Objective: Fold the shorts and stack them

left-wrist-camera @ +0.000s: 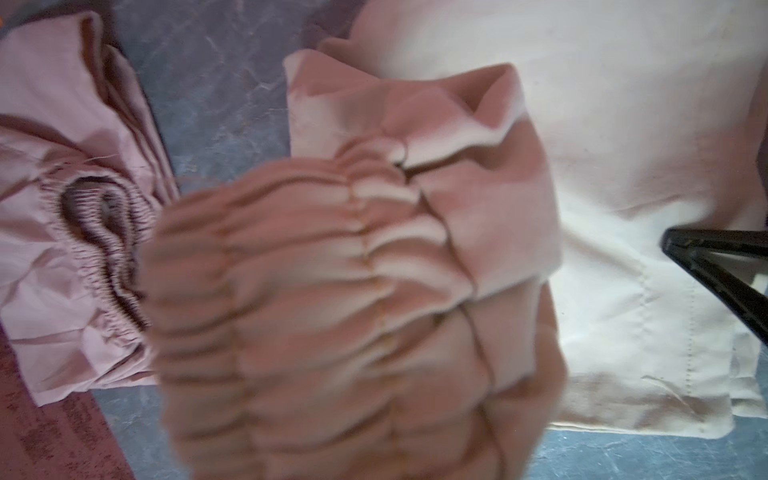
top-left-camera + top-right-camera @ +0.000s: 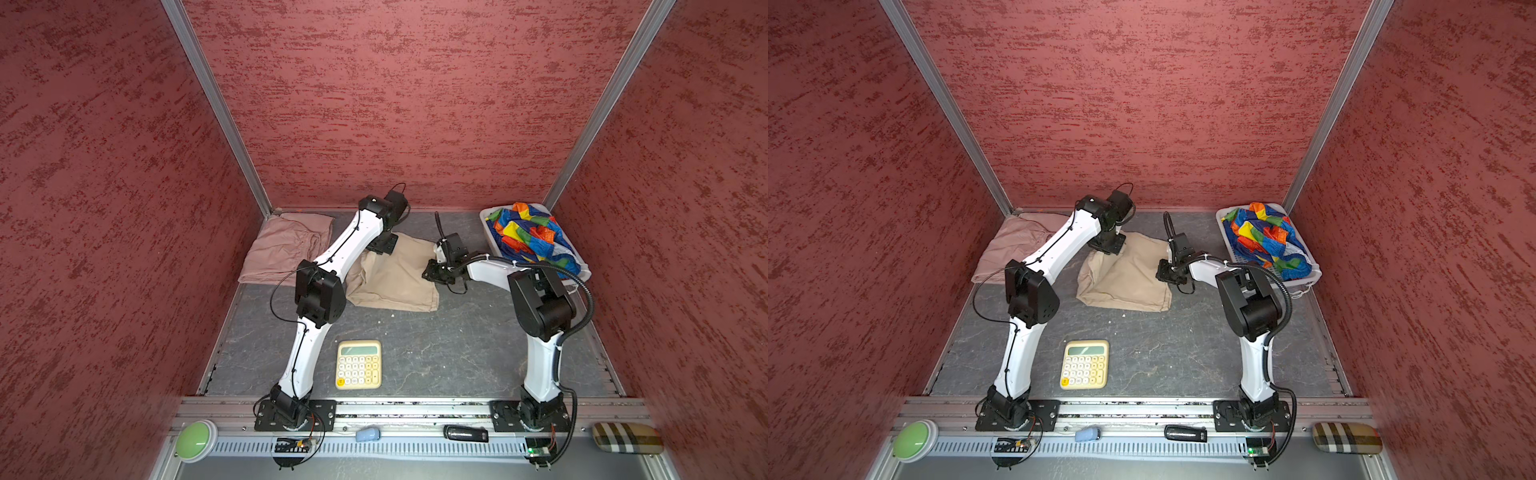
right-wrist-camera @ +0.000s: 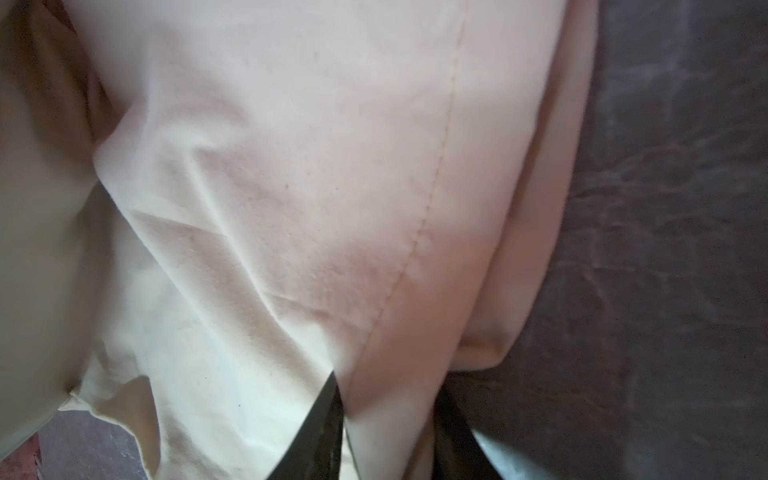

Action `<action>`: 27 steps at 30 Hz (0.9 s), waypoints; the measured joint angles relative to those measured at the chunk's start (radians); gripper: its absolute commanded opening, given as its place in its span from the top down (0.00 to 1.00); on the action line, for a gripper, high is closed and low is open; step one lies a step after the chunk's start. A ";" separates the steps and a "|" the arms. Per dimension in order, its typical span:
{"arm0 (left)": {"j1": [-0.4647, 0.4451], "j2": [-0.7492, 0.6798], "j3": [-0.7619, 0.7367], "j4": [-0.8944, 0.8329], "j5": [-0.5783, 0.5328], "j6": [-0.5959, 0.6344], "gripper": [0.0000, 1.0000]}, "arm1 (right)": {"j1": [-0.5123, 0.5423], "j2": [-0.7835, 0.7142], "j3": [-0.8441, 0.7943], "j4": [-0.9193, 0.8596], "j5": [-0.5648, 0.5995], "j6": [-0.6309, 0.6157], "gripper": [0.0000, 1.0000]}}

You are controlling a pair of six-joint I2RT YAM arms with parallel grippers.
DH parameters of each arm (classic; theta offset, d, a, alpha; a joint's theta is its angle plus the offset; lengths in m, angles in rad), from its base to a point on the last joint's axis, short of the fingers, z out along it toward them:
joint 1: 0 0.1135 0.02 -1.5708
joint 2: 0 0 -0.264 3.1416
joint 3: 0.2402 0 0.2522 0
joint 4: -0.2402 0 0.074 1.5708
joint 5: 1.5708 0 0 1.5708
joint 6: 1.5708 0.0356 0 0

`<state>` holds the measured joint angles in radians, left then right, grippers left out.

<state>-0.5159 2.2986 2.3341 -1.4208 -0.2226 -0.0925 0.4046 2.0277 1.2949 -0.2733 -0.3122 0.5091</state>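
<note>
With the left gripper [image 2: 379, 248] clamped on the gathered waistband [image 1: 332, 270] of the soft tan fabric shorts [image 2: 395, 286] lying mid-way across the worktop [image 2: 436, 340] toward its back edge and the right gripper [image 3: 390, 399] pinching their side fold, an uneven pull may slip one grip

The beige shorts [image 2: 395, 276] lie between pink shorts [image 2: 282, 247] and a white basket [image 2: 484, 217].

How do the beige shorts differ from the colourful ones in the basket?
The beige shorts are one plain colour; the rainbow shorts are patchwork blue, yellow, red, green. The beige shorts lie on the table; the rainbow shorts sit crumpled in the basket. The left gripper and right gripper have jaws on the beige shorts; neither touches the rainbow shorts. Both are soft fabric.
</note>
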 measured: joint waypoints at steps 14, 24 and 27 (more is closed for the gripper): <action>0.002 0.032 -0.101 0.186 0.298 -0.177 1.00 | 0.000 0.001 -0.009 0.025 -0.022 0.001 0.66; 0.014 -0.017 -0.260 0.400 0.461 -0.274 0.01 | 0.000 -0.015 -0.013 0.043 -0.055 0.004 0.23; 0.043 -0.111 -0.349 0.483 0.508 -0.309 0.01 | 0.001 -0.053 -0.029 0.016 -0.050 0.000 0.02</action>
<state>-0.4725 2.1880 1.9846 -0.9382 0.2852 -0.4011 0.4053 1.9743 1.2663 -0.2573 -0.3622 0.5095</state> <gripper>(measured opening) 0.985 0.877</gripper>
